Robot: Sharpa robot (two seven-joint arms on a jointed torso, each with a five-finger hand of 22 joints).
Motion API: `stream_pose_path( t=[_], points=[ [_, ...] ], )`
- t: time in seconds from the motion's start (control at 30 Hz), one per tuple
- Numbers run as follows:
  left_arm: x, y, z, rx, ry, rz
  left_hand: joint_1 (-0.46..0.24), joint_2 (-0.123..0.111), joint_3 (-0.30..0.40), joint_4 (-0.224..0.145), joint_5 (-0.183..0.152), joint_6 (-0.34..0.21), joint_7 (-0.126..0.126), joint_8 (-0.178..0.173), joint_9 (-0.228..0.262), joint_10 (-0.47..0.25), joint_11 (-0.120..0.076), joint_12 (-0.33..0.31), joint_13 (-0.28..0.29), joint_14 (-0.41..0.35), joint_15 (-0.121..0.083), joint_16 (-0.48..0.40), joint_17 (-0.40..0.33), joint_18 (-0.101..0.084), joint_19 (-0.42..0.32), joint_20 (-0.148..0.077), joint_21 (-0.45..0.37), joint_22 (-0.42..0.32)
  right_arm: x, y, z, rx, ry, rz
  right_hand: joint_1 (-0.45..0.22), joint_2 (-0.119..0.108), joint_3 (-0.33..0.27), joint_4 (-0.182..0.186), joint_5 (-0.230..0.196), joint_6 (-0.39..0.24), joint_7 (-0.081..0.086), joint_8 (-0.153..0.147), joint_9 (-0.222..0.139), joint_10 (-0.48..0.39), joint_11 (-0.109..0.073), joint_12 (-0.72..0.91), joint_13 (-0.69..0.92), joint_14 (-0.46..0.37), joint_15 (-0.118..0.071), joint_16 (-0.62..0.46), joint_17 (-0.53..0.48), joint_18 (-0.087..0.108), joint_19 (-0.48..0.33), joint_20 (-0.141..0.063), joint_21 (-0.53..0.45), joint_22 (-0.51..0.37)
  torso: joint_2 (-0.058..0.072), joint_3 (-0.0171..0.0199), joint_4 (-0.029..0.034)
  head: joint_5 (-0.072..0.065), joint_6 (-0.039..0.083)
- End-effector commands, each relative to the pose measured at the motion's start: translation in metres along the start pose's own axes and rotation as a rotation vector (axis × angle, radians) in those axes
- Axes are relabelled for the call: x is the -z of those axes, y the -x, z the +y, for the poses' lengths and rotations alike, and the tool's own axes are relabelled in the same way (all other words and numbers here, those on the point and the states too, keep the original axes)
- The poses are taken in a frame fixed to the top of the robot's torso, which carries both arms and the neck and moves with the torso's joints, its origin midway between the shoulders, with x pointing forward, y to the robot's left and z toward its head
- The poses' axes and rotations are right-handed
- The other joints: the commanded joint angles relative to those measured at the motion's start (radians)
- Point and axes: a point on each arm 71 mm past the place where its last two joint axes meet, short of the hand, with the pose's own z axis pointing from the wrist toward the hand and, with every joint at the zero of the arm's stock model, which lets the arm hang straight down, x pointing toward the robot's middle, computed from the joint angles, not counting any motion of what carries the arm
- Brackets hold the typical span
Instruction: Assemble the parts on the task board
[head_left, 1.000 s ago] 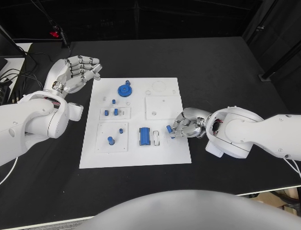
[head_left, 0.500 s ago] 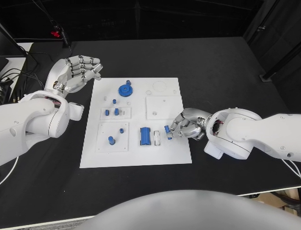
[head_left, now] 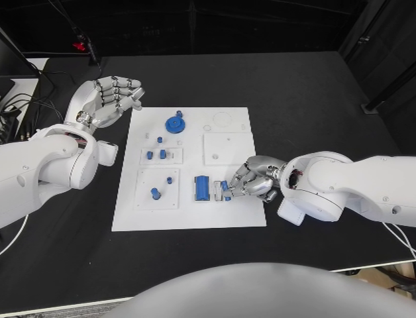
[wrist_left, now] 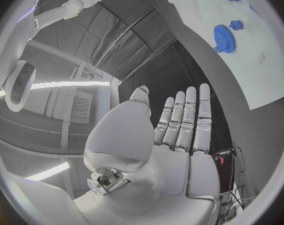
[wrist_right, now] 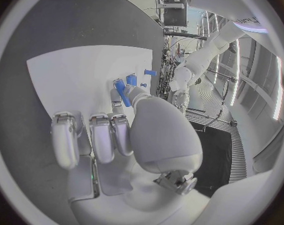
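The white task board [head_left: 229,215] lies in the middle of the black table. On it are a blue gear [head_left: 175,124], a blue block [head_left: 201,187] and several small blue pieces such as one [head_left: 154,193] in a left-hand recess. My right hand [head_left: 253,180] is over the board's right edge and pinches a small blue part [head_left: 225,191] just right of the blue block. In the right wrist view the small blue part [wrist_right: 120,89] sits at the thumb tip over the board [wrist_right: 66,75]. My left hand [head_left: 112,96] hovers open off the board's far left corner, fingers close together.
The left wrist view shows the gear [wrist_left: 224,37] and a small blue peg [wrist_left: 236,24] on the board [wrist_left: 261,70]. Black table surrounds the board; cables and equipment [head_left: 2,99] lie at the table's left edge.
My right hand has moved the small blue part leftward and nearer, close to the blue block. The left hand has stayed in place.
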Motion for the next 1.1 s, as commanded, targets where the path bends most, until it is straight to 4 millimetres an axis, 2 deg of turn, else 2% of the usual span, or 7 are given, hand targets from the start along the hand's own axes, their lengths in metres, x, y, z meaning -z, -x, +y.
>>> stream_pose_path(
  t=[0.03,0.43,0.6,0.83,1.1],
  points=[
    [-0.001,-0.001,-0.001,0.006,-0.004,0.004,0.0,0.014,-0.005,-0.001,0.004,-0.009,0.059,0.006,-0.001,-0.009,0.0,0.004,-0.001,-0.008,0.0,0.006,-0.001,0.009,0.004,0.0,0.004,-0.002,-0.002,-0.004,0.001,-0.018,-0.01,0.046,-0.009,-0.002,0.0,0.005,0.005,0.007,0.001,-0.005,0.001,0.104,0.004,0.003,0.263,0.106,-0.006,0.002,0.263,-0.007,0.106,-0.004,0.003,0.263,0.0,-0.0002,0.0001,0.0,0.0],
    [-0.001,-0.001,-0.002,0.007,-0.003,0.005,0.0,0.014,-0.005,-0.001,0.004,-0.009,0.059,0.006,-0.001,-0.009,0.0,0.004,-0.001,-0.008,0.0,0.006,-0.001,0.009,0.004,0.0,0.004,-0.002,-0.009,-0.002,0.001,-0.004,-0.034,0.031,-0.013,-0.002,-0.003,0.008,0.01,0.009,0.001,-0.008,0.0,0.104,0.004,0.003,0.263,0.106,-0.006,0.002,0.263,-0.007,0.106,-0.005,0.003,0.263,0.0,-0.0004,0.0002,0.004,0.0],
    [-0.001,-0.002,-0.002,0.008,-0.002,0.007,0.0,0.014,-0.005,-0.001,0.004,-0.009,0.059,0.006,-0.001,-0.009,0.0,0.004,-0.001,-0.008,0.0,0.006,-0.001,0.009,0.004,0.0,0.004,-0.002,-0.011,-0.002,0.001,0.002,-0.043,0.027,-0.016,-0.001,-0.005,0.01,0.011,0.009,0.002,-0.01,-0.001,0.104,0.005,0.003,0.263,0.106,-0.006,0.002,0.263,-0.007,0.106,-0.005,0.003,0.263,0.0,-0.0003,-0.0024,0.006,0.0],
    [-0.001,-0.002,-0.002,0.008,-0.001,0.008,0.0,0.014,-0.005,-0.001,0.004,-0.009,0.059,0.006,-0.001,-0.009,0.0,0.004,-0.001,-0.008,0.0,0.006,-0.001,0.009,0.004,0.0,0.004,-0.002,-0.013,-0.003,0.003,0.007,-0.047,0.03,-0.027,-0.003,-0.014,0.019,0.013,0.011,0.003,-0.017,-0.003,0.104,0.005,0.003,0.263,0.106,-0.006,0.002,0.263,-0.007,0.106,-0.005,0.003,0.263,0.0,0.0002,-0.0002,0.005,0.0],
    [-0.001,-0.002,-0.001,0.008,-0.001,0.008,0.0,0.014,-0.005,-0.001,0.004,-0.009,0.059,0.006,-0.001,-0.009,0.0,0.004,-0.001,-0.008,0.0,0.006,-0.001,0.009,0.004,0.0,0.004,-0.002,-0.016,-0.005,0.004,0.012,-0.053,0.036,-0.039,-0.005,-0.025,0.029,0.016,0.012,0.004,-0.027,-0.006,0.104,0.006,0.003,0.263,0.106,-0.006,0.002,0.263,-0.007,0.106,-0.006,0.003,0.263,0.0,0.0,-0.0008,0.006,0.0]
  ],
)
